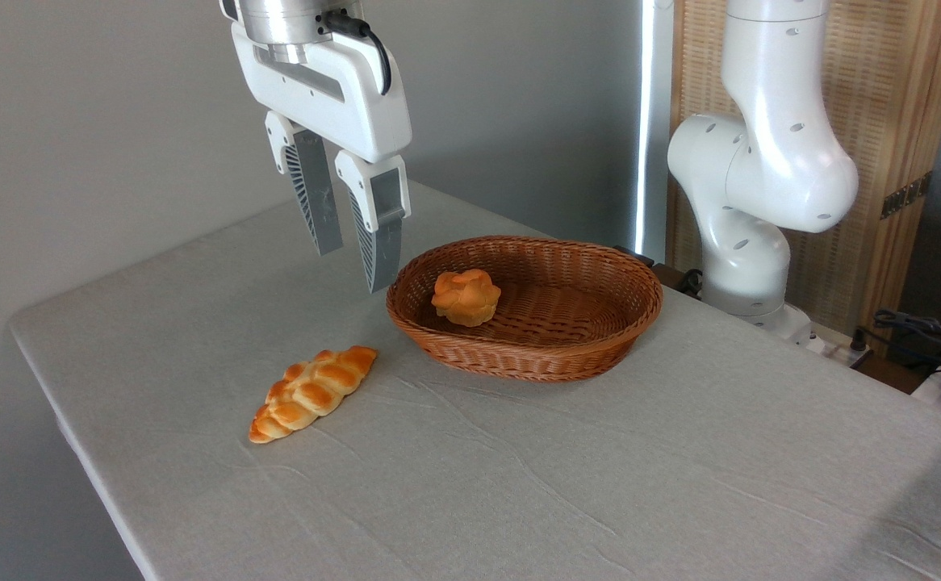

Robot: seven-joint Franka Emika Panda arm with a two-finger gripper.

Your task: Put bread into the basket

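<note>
The bread [466,297], a small round golden-orange knotted bun, lies inside the basket [600,339] at its left end, leaning toward the woven wall. The basket is a shallow oval of brown wicker in the middle of the table. My gripper [351,268] hangs in the air above the table, just left of the basket's left rim and higher than it. Its two grey ribbed fingers [315,198] point down with a gap between them and nothing held. The gripper touches neither the bun nor the basket.
A long braided loaf [313,392] with pointed ends lies on the grey tablecloth [519,484] in front of and left of the basket. The arm's white base [749,218] rises at the back right. Cables [922,331] lie off the table's right edge.
</note>
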